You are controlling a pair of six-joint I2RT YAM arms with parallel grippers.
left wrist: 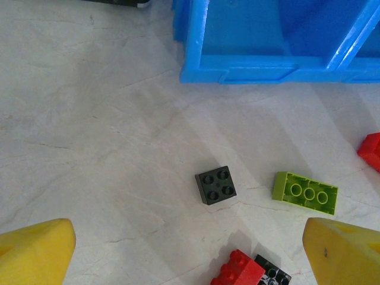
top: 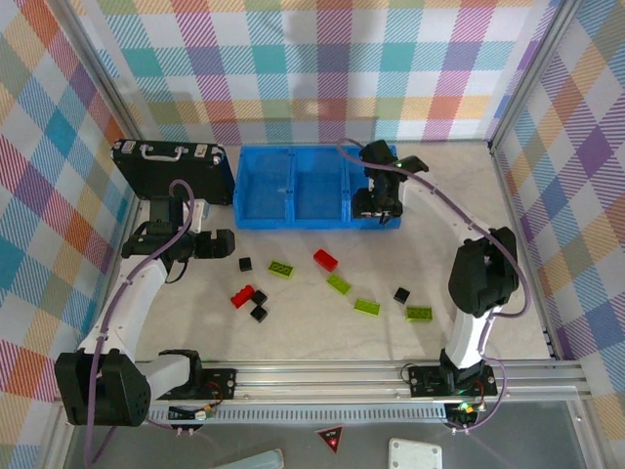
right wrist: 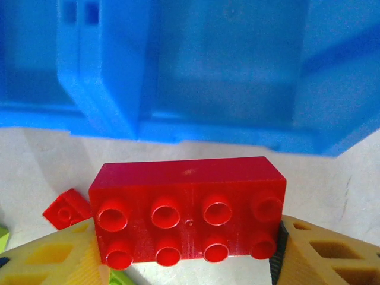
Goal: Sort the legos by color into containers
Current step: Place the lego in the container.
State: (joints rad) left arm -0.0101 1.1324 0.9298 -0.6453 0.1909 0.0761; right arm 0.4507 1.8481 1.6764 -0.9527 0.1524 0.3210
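Observation:
My right gripper (right wrist: 187, 252) is shut on a red lego (right wrist: 187, 208), pinched end to end between its yellow fingers (right wrist: 50, 258). In the top view this gripper (top: 377, 208) hangs at the near wall of the right compartment of the blue bin (top: 293, 223). The compartments look empty where they show. My left gripper (top: 223, 244) is open above the table, nothing between its fingers (left wrist: 35, 252). Below it lie a black lego (left wrist: 215, 184), a lime-green lego (left wrist: 305, 192) and a red lego (left wrist: 237, 270) touching another black one (left wrist: 272, 274).
More loose legos lie across the middle of the table: red (top: 325, 259), green (top: 367, 306), green (top: 419, 313), black (top: 401, 294). A black briefcase (top: 166, 166) stands left of the bin. Checkered walls close the back and sides.

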